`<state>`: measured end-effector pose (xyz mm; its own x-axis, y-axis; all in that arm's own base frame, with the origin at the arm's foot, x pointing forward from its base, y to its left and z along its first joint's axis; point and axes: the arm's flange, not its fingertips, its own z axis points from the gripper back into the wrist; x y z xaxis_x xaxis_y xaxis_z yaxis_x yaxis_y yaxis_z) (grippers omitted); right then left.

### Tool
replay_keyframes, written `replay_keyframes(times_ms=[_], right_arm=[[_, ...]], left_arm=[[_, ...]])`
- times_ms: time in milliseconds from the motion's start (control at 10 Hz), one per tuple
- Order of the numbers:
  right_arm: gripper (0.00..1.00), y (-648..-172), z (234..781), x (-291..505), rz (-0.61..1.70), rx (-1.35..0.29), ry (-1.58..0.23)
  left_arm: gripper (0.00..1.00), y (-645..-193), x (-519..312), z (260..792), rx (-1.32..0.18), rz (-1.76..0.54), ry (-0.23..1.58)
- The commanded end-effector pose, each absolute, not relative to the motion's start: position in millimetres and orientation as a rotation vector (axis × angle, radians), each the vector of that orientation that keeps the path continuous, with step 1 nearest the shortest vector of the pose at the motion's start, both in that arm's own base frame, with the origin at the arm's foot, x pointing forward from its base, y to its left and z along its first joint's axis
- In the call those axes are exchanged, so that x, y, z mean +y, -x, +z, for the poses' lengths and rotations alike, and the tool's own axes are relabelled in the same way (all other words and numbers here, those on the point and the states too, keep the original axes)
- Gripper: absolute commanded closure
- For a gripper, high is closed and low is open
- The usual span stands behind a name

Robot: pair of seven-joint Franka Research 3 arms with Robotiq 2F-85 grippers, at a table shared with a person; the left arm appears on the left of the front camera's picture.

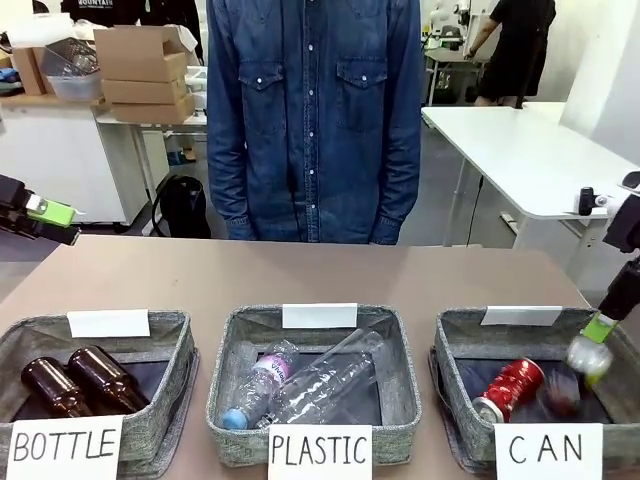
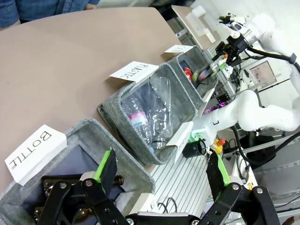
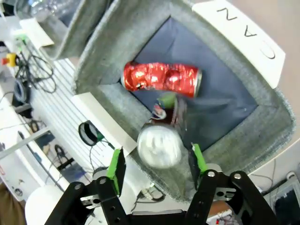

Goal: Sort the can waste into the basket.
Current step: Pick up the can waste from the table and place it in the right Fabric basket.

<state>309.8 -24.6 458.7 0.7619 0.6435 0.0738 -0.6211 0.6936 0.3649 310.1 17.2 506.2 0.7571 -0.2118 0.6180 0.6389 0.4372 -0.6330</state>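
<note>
Cans are what this job is about, and both are at the CAN basket (image 1: 455, 345) now. 1, the red can (image 3: 161, 78), lies on its side on the dark floor of that basket, crumpled and shiny. The other, the dark can (image 3: 161, 140) with a silver top, shows blurred between the right gripper (image 3: 157, 164)'s green pads, over the basket's near wall; the pads stand spread to either side of it with gaps visible, so it looks let go and dropping rather than pinched. In the front view the same blur sits just below that gripper, inside the basket's right part.

Judging by looks, both cans are light, thin-walled and slick, easily dented; a hold across the middle of the body with modest squeeze suits them.

The left gripper (image 2: 161, 171) hangs spread wide and empty above the BOTTLE basket (image 2: 84, 133).
</note>
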Motion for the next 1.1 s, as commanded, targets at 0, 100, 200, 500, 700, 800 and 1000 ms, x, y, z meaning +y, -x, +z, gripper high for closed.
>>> replay_keyframes(times_ms=[0, 100, 200, 500, 700, 800, 1000], right_arm=[[0.0, -315, 458, -24, 0.717, 0.058, -0.373], [0.0, -315, 458, -24, 0.718, 0.055, -0.374], [0.0, -315, 458, -23, 0.721, 0.053, -0.375], [0.0, -313, 457, -24, 0.716, 0.051, -0.376], [0.0, -317, 469, -18, 0.554, -0.045, -0.622], [0.0, -318, 490, -11, 0.29, -0.176, -1.074], [0.0, -309, 511, -7, -0.007, -0.251, -1.527]], left_arm=[[0.0, -309, 15, 509, -0.491, -0.548, 0.993], [0.0, -309, 15, 509, -0.491, -0.548, 0.993], [0.0, -309, 15, 509, -0.491, -0.548, 0.993], [0.0, -309, 15, 509, -0.491, -0.548, 0.993], [0.0, -309, 15, 509, -0.491, -0.548, 0.993], [0.0, -309, 15, 509, -0.491, -0.548, 0.993], [0.0, -309, 15, 509, -0.491, -0.548, 0.993]])
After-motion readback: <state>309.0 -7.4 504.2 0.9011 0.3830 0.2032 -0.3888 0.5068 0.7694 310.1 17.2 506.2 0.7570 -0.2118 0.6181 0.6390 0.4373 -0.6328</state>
